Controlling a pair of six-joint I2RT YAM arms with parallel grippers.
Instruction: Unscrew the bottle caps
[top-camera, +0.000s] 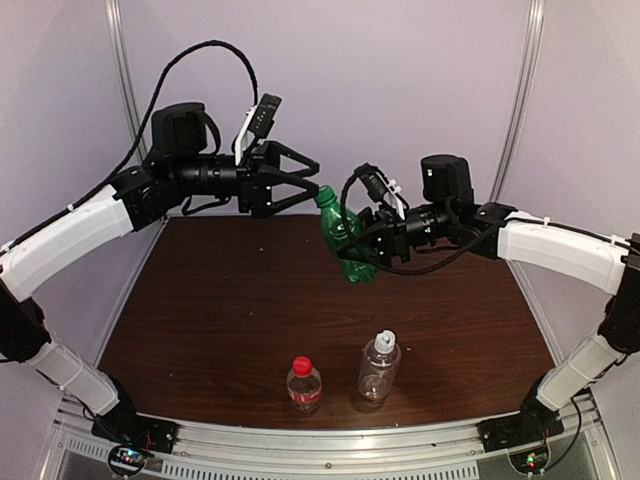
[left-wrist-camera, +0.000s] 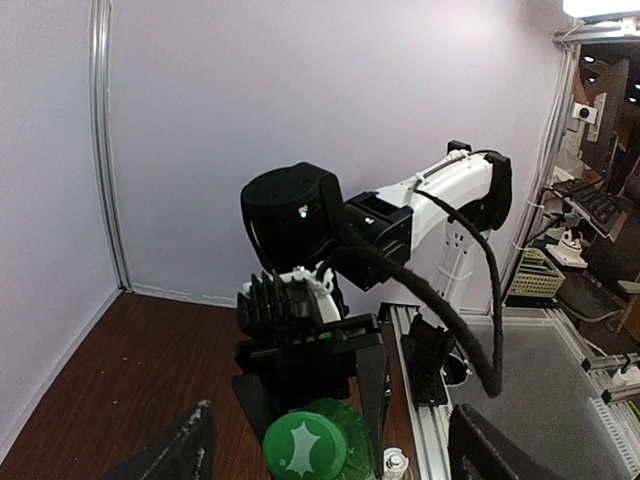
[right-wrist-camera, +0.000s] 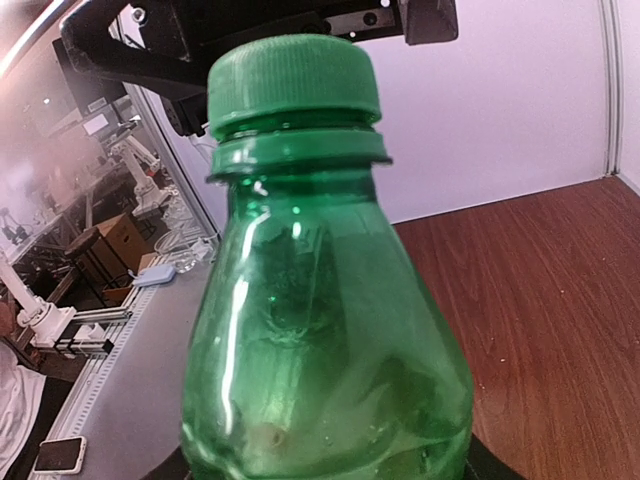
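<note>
Above the back of the bench (top-camera: 220, 300), the right claw (top-camera: 362, 242) grips the green bottle (top-camera: 350, 262) aloft and tilted. Its green cap (top-camera: 325, 195) is on and points at the left claw (top-camera: 316, 177), which is spread wide just beside it. Near the front edge stand the red-capped bottle (top-camera: 304, 385) and the clear ribbed bottle (top-camera: 379, 368), both capped.
</note>
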